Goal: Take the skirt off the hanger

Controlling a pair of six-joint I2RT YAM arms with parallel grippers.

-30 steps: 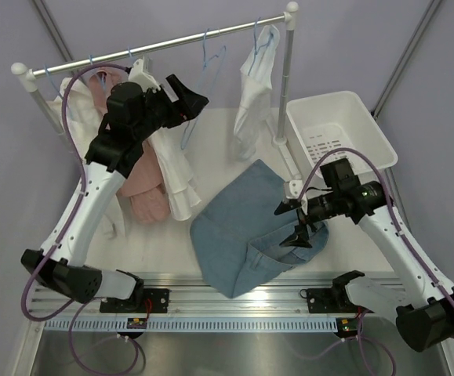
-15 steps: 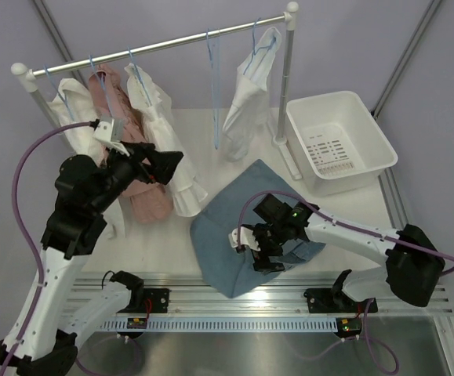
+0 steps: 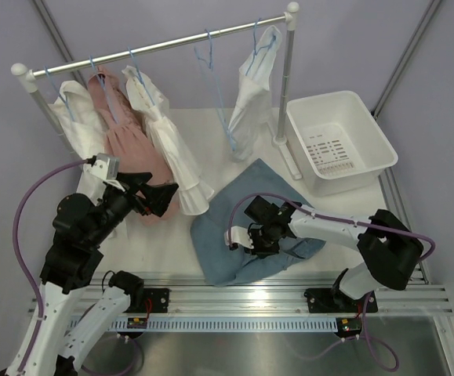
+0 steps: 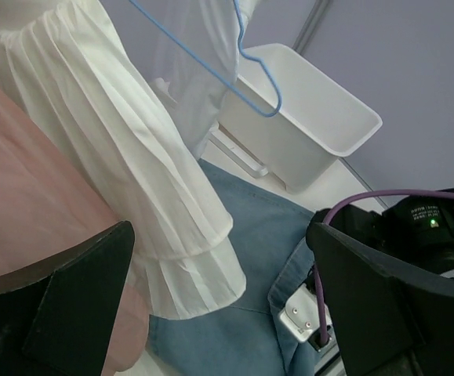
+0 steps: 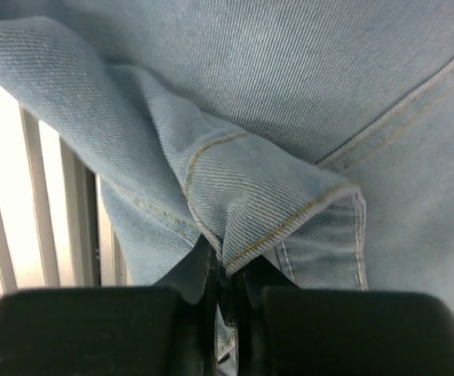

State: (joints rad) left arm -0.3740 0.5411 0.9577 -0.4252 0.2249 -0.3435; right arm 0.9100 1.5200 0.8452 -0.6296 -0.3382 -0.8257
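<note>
a: right gripper (image 5: 227,270) first. jaws nearly together, pinching a stitched fold of the denim skirt (image 5: 289,94). thin bite, right at the seam edge.

b: and the left gripper (image 3: 168,197)?

a: spread wide, nothing in it, hanging off to the side beside the white pleated dress (image 4: 156,180).

b: where is the skirt, then?

a: flat on the table (image 3: 172,243), crumpled, near the front edge. the blue hanger (image 4: 203,63) hangs bare on the rack (image 3: 156,47), so the removal looks done bar the letting go.

b: risks?

a: my guess: so small a pinch slips if the arm lifts fast. a pull toward the bases could drag the cloth over the edge onto the rail (image 3: 242,298), where it may snag. the purple cable trails just over the denim too, and could catch a fold.

b: surroundings?

a: white tabletop, a white bin (image 3: 340,141) to the right, close to the skirt. a pink dress (image 3: 128,149) and pale garments on the rack behind. plain lilac-grey walls all round.
</note>
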